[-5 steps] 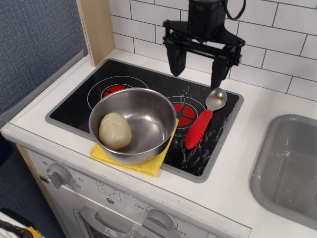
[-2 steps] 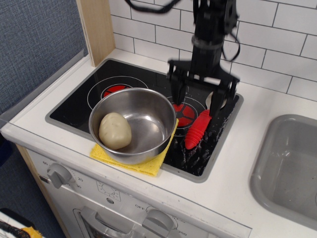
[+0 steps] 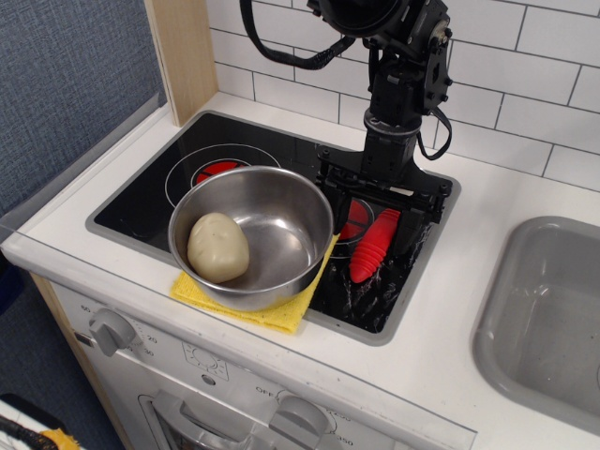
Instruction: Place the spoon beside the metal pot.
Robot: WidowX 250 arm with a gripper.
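The spoon (image 3: 372, 248) lies on the black cooktop just right of the metal pot (image 3: 281, 225); only its ribbed red handle shows, its silver bowl is hidden behind the arm. The pot is round and shiny, stands on a yellow cloth and holds a pale potato-like lump (image 3: 217, 247). My gripper (image 3: 370, 218) is low over the upper part of the handle, open, with one finger on each side of it. I cannot tell whether the fingers touch the handle.
The cooktop (image 3: 150, 202) has two red burner rings. The yellow cloth (image 3: 281, 314) sticks out under the pot at the cooktop's front edge. A grey sink basin (image 3: 548, 319) is at the right. A tiled wall runs behind and a wooden post (image 3: 183, 52) stands at the back left.
The gripper has come down from high above the back of the cooktop to straddle the spoon's handle. The spoon and the pot have not moved.
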